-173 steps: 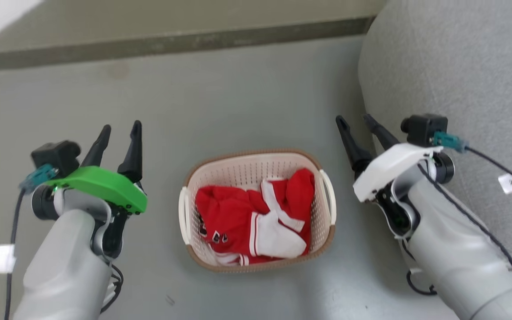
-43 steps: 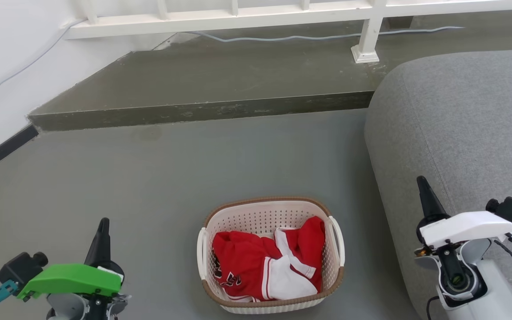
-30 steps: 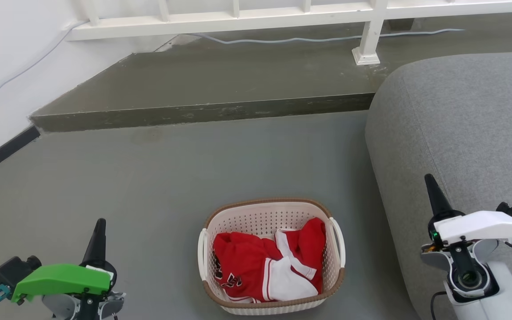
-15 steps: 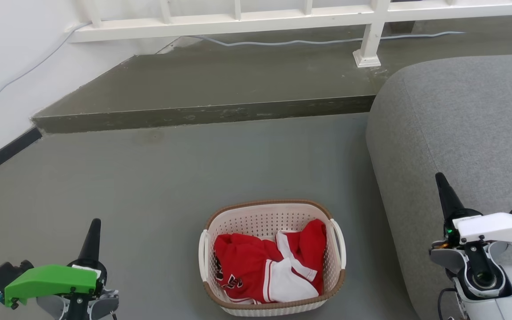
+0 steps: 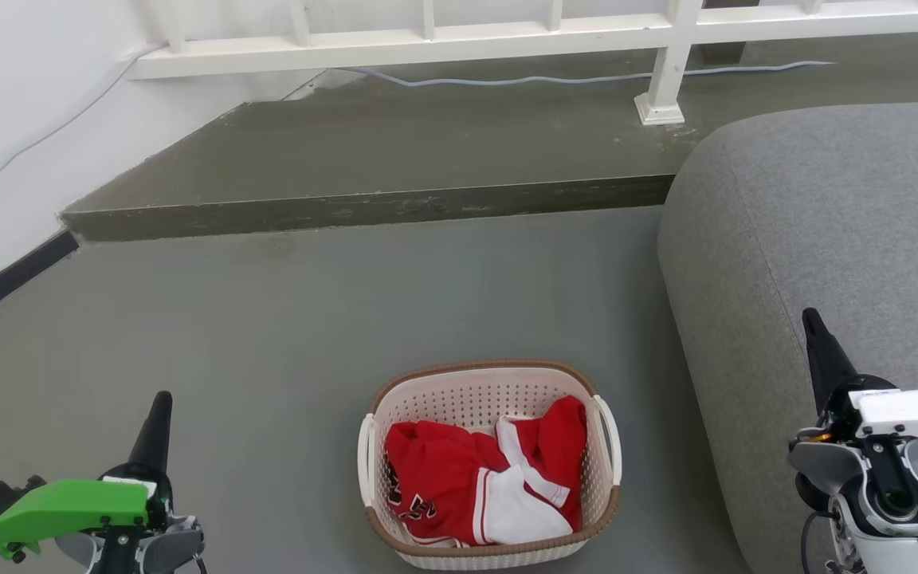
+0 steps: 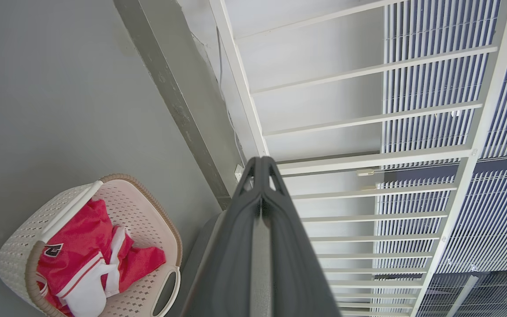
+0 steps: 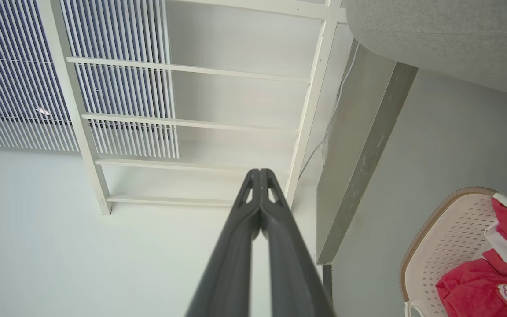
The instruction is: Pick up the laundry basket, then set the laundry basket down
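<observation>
Now laundry basket (image 5: 467,396) on floor just beside grey sofa (image 5: 825,223), red-and-white garment (image 5: 475,486) inside. Probably light, stiff perforated plastic, some flex. Best hold: white side handles (image 5: 615,434). Left gripper (image 5: 158,414) beyond basket from sofa, right gripper (image 5: 817,343) over sofa edge: both clenched, empty.

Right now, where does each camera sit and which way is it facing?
Head view: from the robot's head, forward and down at the floor; laundry basket low centre, grey sofa right, left fingers and right fingers in the bottom corners.
Left wrist view: along the shut left fingers toward the white railing; basket at lower left.
Right wrist view: along the shut right fingers toward the railing; basket at lower right.
Shared: all three show the basket, its red-and-white garment and the railing.
</observation>
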Tool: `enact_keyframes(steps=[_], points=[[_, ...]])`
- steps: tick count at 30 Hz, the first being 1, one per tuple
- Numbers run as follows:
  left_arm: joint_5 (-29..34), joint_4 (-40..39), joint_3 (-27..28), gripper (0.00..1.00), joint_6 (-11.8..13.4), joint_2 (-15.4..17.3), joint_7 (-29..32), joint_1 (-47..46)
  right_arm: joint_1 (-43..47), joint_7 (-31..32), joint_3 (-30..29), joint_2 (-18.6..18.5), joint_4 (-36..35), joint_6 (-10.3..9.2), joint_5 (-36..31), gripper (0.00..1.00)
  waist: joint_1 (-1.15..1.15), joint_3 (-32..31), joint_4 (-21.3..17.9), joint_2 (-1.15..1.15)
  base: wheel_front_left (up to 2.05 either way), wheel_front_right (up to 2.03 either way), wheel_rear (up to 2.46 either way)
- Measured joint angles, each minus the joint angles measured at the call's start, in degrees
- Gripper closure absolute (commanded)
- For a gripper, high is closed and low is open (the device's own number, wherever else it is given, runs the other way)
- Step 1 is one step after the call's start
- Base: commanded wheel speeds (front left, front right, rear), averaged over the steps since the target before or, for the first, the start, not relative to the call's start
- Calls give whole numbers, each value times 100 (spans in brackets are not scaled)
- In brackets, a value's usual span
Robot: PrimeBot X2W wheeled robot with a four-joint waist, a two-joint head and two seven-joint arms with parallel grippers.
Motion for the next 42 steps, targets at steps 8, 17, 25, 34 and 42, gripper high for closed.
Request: enact_keyframes(steps=[8, 17, 25, 34, 42], points=[[-492, -1, 90, 100, -34, 0, 154, -4, 4, 142, -188, 27, -30, 88, 474, 100, 0, -20, 11, 0, 0, 0, 0], [-792, -1, 169, 100, -45, -1, 240, -15, 7, 233, -314, 56, -56, 90, 793, 100, 0, -31, 16, 0, 0, 0, 0], [-792, -1, 172, 100, -46, -1, 241, -27, 8, 233, -315, 58, -57, 90, 793, 100, 0, -30, 16, 0, 0, 0, 0], [-792, -2, 172, 100, -46, -1, 241, -28, 8, 233, -316, 59, -58, 90, 793, 100, 0, -30, 16, 0, 0, 0, 0], [-792, -3, 172, 100, -46, -1, 240, -29, 8, 233, -318, 62, -59, 90, 793, 100, 0, -30, 16, 0, 0, 0, 0]])
